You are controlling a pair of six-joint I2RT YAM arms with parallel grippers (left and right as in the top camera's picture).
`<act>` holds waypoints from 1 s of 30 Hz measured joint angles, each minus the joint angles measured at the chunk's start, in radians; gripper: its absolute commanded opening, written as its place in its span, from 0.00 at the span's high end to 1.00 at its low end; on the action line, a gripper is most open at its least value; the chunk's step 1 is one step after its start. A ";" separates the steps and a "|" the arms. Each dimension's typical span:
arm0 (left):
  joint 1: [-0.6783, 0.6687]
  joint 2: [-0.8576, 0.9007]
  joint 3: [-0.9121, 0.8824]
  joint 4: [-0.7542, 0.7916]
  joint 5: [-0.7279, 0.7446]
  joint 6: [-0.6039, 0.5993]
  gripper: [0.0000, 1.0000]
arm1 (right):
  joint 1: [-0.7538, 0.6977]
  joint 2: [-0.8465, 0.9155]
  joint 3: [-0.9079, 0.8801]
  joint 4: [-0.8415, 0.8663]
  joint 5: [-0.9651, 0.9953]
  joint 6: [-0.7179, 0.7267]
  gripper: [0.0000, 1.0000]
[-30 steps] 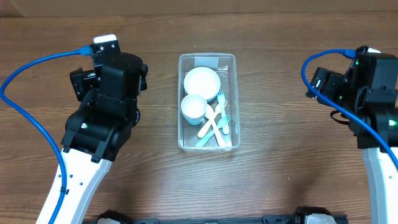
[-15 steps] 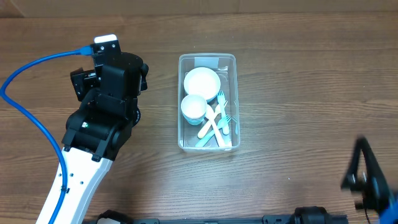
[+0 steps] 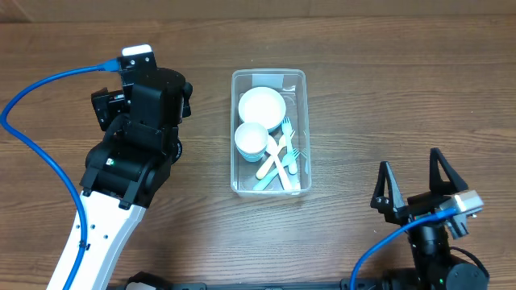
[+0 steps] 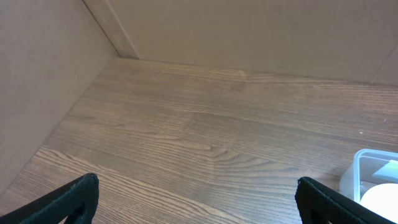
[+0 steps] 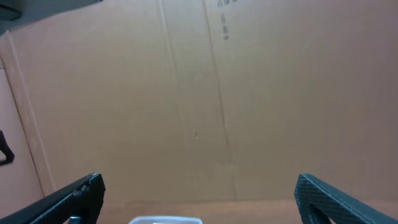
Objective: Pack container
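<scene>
Our left arm stretches forward with the left gripper spread wide, one of its fingers on each side, while our right arm is moving above the table, the right gripper equally wide apart.

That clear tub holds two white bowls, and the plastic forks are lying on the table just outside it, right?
Not quite. The forks lie inside the container, beside the smaller bowl, not on the table outside it. The larger bowl is in there too, so the two white bowls part is right. The overhead view shows this.
</scene>
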 measured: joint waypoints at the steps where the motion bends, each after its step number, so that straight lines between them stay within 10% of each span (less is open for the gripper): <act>1: 0.000 0.000 0.000 0.000 0.000 0.000 0.00 | 0.000 -0.001 -0.018 0.003 0.001 0.000 0.00; 30: 0.000 0.000 0.000 0.000 0.000 0.000 0.00 | 0.000 -0.003 -0.251 -0.098 0.019 0.005 0.00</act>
